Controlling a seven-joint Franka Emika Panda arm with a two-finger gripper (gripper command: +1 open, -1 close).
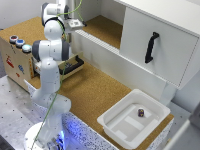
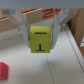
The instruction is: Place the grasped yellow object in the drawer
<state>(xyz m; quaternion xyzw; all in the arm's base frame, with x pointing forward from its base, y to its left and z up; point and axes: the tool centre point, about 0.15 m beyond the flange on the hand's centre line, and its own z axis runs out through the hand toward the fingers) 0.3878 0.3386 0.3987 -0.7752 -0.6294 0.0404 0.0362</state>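
In the wrist view my gripper [image 2: 42, 44] is shut on a yellow block [image 2: 41, 38] with a black mark on its face, held between both fingers [image 2: 26, 33]. In the exterior view the gripper [image 1: 75, 25] hangs high near the back, above the cork surface; the block cannot be made out there. The light-wood drawer [image 1: 75, 64] with a black bar handle stands pulled open on the plywood box [image 1: 15, 62], which bears coloured round buttons [image 1: 20, 43]. The drawer lies below the gripper and nearer the camera, partly hidden by the arm.
A large white panel with a black handle [image 1: 152, 47] stands at the exterior view's right. A white tray [image 1: 120, 131] holding a small dark object [image 1: 141, 112] sits at the front right. A red object [image 2: 3, 70] shows at the edge of the wrist view.
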